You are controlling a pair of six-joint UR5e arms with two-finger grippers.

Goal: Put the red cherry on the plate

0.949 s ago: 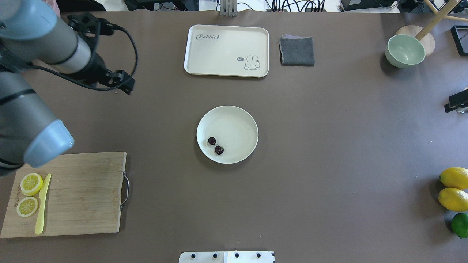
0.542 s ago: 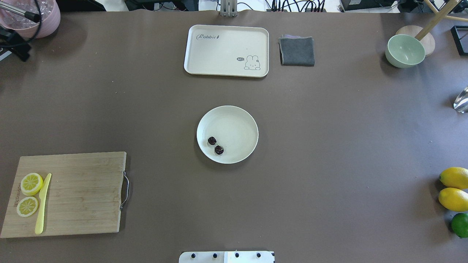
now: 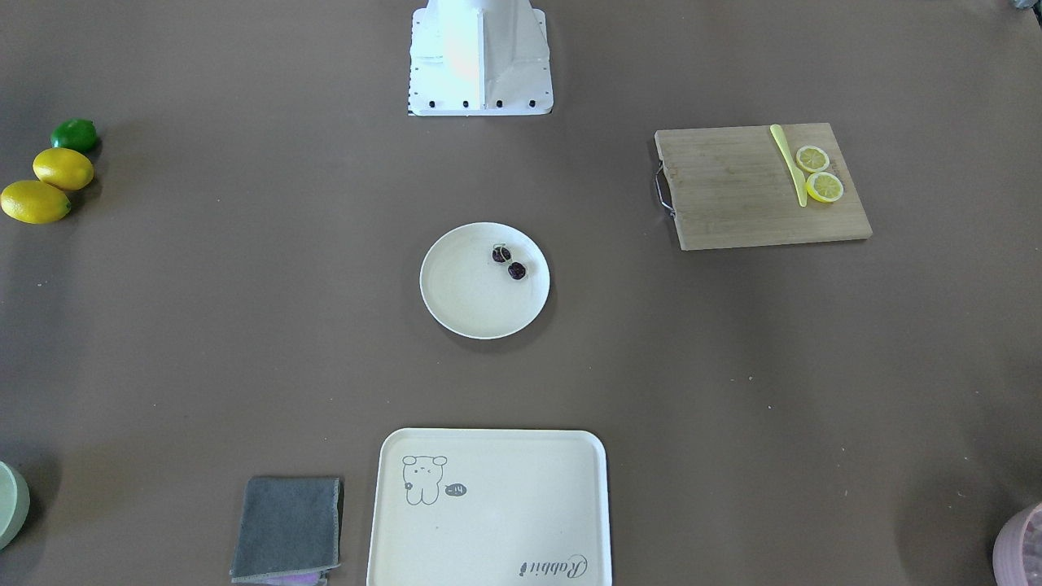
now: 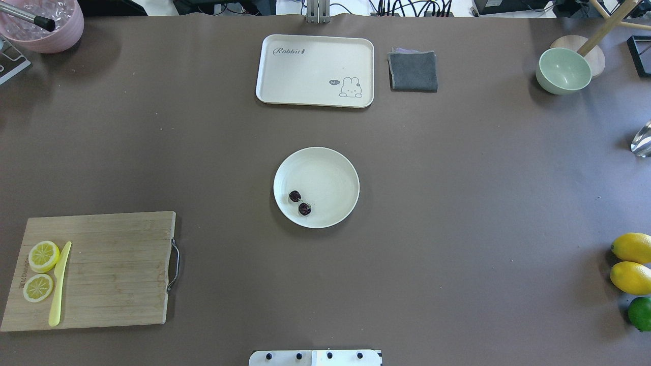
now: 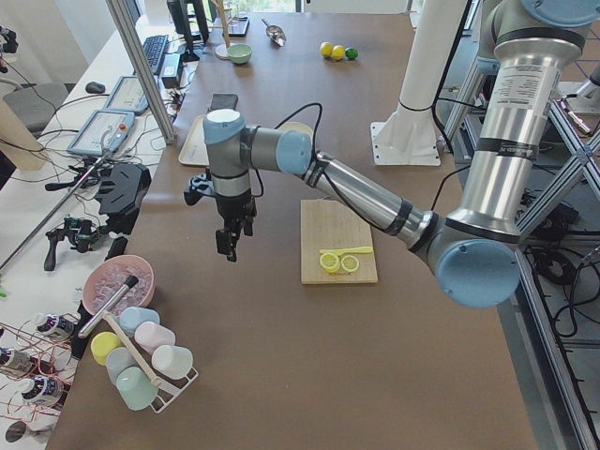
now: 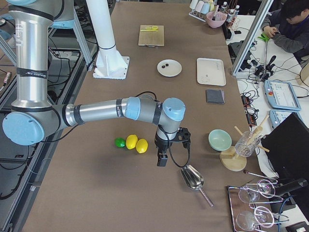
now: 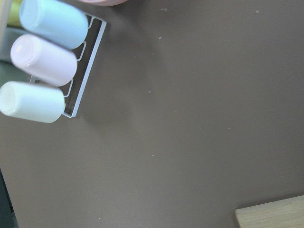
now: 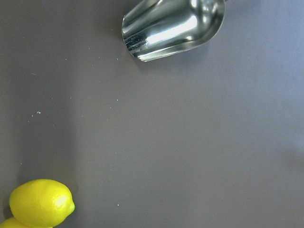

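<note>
The red cherry (image 4: 299,202), a pair of dark maroon cherries joined by a pale stem, lies inside the round cream plate (image 4: 328,175) near its left rim. The front-facing view shows the same cherry (image 3: 509,262) on the plate (image 3: 472,305). No gripper is near it. My left gripper (image 5: 228,246) hangs over bare table far to the left, beyond the cutting board. My right gripper (image 6: 161,159) hangs at the far right end, between the lemons and the metal scoop. Both show only in side views; the left one is open, but I cannot tell if the right one is open or shut.
A cream tray (image 4: 315,70) and a grey cloth (image 4: 413,71) lie behind the plate. A cutting board (image 4: 96,269) holds lemon slices and a yellow knife. Two lemons (image 4: 631,262), a lime, a green bowl (image 4: 563,70), a scoop (image 8: 173,26) and a cup rack (image 7: 42,61) sit at the table ends.
My left arm has swung out of the overhead view to the left, uncovering the pink bowl. The right gripper has also gone from the right edge. The cherry and plate have not moved.
</note>
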